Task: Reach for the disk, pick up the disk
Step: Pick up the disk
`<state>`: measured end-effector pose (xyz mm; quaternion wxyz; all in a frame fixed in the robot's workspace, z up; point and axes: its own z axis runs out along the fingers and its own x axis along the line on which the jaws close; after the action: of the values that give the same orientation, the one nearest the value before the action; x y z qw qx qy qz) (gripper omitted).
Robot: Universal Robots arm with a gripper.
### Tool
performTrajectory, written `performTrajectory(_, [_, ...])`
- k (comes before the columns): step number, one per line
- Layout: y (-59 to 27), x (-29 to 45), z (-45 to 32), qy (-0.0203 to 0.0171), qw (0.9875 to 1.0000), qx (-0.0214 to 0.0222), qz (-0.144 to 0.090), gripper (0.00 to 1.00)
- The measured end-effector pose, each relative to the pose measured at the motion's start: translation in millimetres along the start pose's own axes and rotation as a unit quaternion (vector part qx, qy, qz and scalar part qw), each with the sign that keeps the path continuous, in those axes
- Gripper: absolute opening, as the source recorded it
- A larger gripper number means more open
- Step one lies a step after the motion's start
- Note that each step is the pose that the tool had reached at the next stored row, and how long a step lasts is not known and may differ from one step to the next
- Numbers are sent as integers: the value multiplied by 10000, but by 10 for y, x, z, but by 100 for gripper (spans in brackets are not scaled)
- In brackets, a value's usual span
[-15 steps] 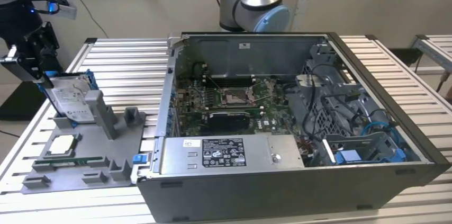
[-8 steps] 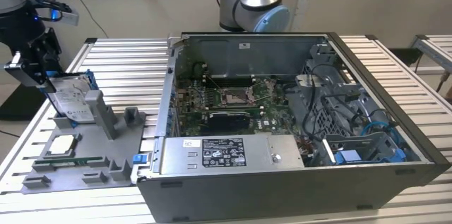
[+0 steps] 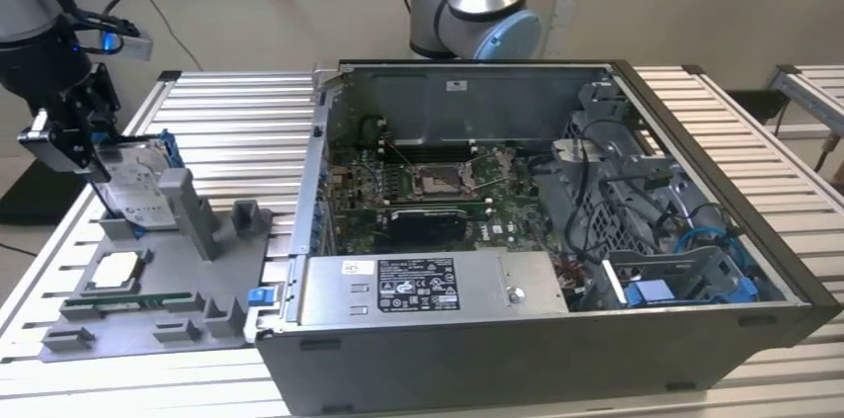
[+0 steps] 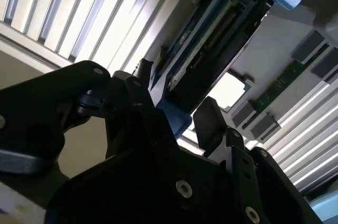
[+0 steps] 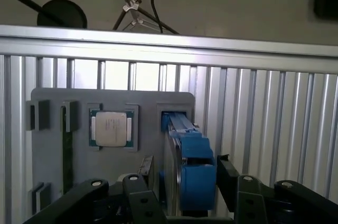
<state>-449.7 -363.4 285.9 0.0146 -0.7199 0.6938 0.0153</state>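
Over grey tray (image 5: 53, 150), gripper (image 5: 185, 167) straddles disk (image 5: 193, 147), fingers (image 5: 228, 175) parted.

Disk (image 3: 136, 181): silver-grey metal body, white paper-like label, smooth blue plastic side rails (image 5: 193, 163). Holder (image 3: 185, 280): matt grey plastic. Table (image 3: 224, 112): ribbed bare metal, satin sheen. End effector (image 5: 185, 174): matt black, bright metal screw heads (image 5: 95, 183). Computer case (image 3: 501, 359): matt grey sheet metal.
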Motion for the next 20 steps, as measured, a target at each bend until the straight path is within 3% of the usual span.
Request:
performTrajectory(11, [0, 6, 186, -29, 10000, 2, -1, 100])
performTrajectory(15, [0, 5, 218, -58, 10000, 2, -1, 100])
performTrajectory(20, [0, 5, 220, -63, 10000, 3, -1, 100])
